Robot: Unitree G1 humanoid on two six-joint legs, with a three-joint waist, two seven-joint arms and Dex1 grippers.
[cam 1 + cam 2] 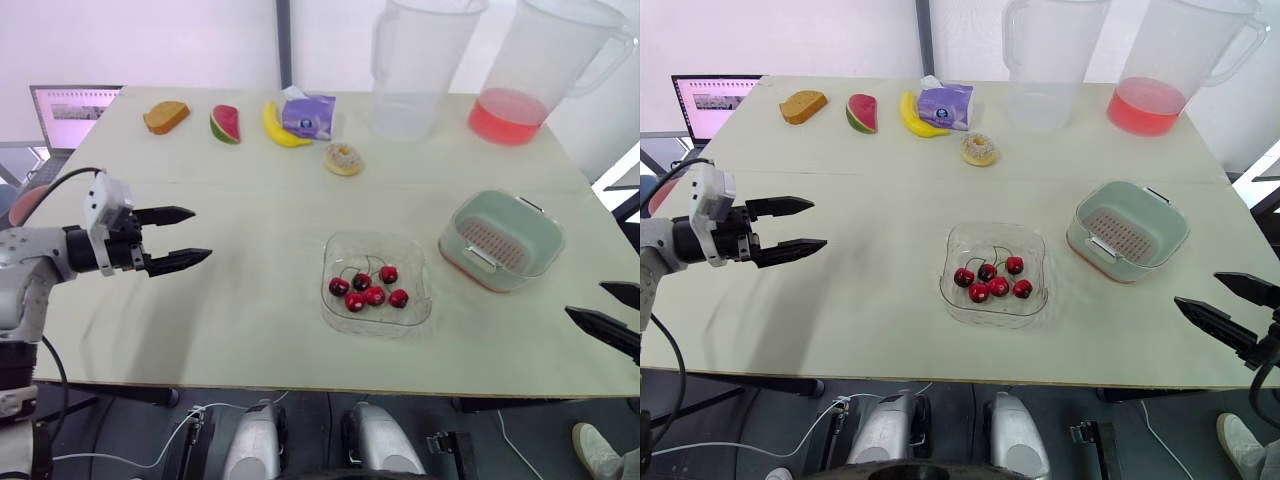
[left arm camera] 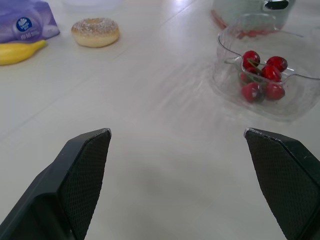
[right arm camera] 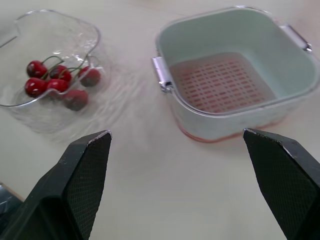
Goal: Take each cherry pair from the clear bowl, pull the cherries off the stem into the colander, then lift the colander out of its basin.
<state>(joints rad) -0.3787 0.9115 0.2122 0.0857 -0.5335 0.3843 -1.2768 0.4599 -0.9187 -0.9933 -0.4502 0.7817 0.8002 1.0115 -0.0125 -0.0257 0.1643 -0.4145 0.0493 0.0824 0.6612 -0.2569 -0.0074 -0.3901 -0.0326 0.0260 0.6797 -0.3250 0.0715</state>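
Sitting near the middle of the table, the clear bowl holds your cherries: six, as far as I can count, glossy dark red with thin stems arching over them. Just beside it, the mint colander rests empty in its salmon basin. You have bare tabletop around the bowl, with the front edge near it, while your left gripper hovers spread wide over the table's left side and your right gripper hangs just as wide near the front right corner.
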